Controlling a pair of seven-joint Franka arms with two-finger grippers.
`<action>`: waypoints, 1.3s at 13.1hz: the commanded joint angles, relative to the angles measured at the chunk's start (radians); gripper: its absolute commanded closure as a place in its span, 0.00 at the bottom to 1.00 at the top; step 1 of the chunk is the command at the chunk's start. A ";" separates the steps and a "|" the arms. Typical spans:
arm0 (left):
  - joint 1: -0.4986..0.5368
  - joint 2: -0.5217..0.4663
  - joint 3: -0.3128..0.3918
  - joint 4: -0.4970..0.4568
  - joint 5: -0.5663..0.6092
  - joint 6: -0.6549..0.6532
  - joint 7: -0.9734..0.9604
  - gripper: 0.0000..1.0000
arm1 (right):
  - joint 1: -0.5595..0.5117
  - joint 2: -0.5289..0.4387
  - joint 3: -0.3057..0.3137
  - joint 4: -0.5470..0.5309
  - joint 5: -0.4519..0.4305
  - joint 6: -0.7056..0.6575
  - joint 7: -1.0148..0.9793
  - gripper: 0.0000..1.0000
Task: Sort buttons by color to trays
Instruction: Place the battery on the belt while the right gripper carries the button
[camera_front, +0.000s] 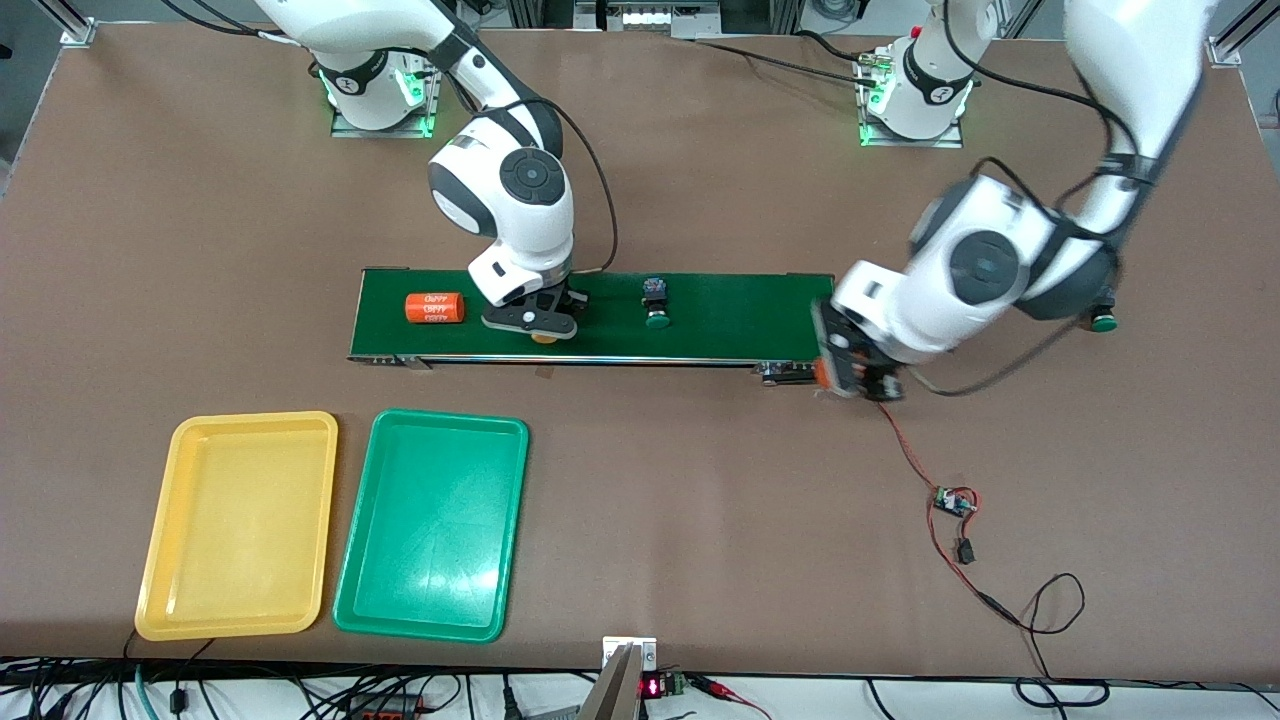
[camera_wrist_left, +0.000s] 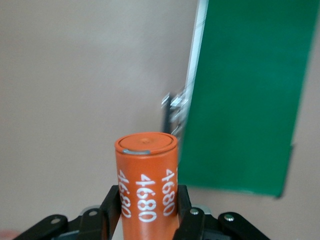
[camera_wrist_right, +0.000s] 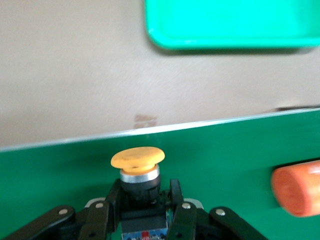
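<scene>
My right gripper (camera_front: 545, 325) is down on the conveyor belt (camera_front: 720, 318), its fingers closed against the black body of a yellow-orange button (camera_wrist_right: 137, 158). The cap is a flat, matte, mushroom-shaped disc on a bright metal collar, with a blue strip of housing showing below the fingers (camera_wrist_right: 176, 195). A second button, a green-capped one (camera_front: 656, 300), lies on the belt toward my left arm's end, well apart from my right gripper. Another green button (camera_front: 1103, 321) rests on the bare table off the belt's end, toward the table edge at my left arm's side, partly hidden by that arm.

My left gripper (camera_front: 858, 378) hangs over the table just off the corner of the belt, clamped on an orange cylinder (camera_wrist_left: 146, 186) (smooth, glossy, printed "4680" in white, with a flat end cap). A matching cylinder (camera_front: 435, 307) lies on its side on the belt near the end at my right arm's side.

The belt is a long dark-green matte strip with a thin metal rail. The yellow tray (camera_front: 178, 470) and the green tray (camera_front: 510, 500) lie side by side near the table edge closest to the front camera, toward my right arm's end; both are shallow, glossy plastic with rounded corners. The table (camera_front: 700, 500) is dull brown.
</scene>
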 joint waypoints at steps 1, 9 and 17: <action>0.006 0.006 -0.053 -0.065 -0.023 -0.007 0.050 0.72 | -0.022 -0.071 -0.082 0.086 0.111 -0.132 -0.211 0.88; -0.028 0.016 -0.058 -0.160 -0.014 0.030 0.037 0.00 | -0.347 -0.170 -0.175 0.097 0.157 -0.206 -0.742 0.88; -0.030 -0.253 0.078 -0.125 -0.020 -0.134 -0.327 0.00 | -0.447 0.026 -0.317 0.097 0.071 0.157 -0.959 0.88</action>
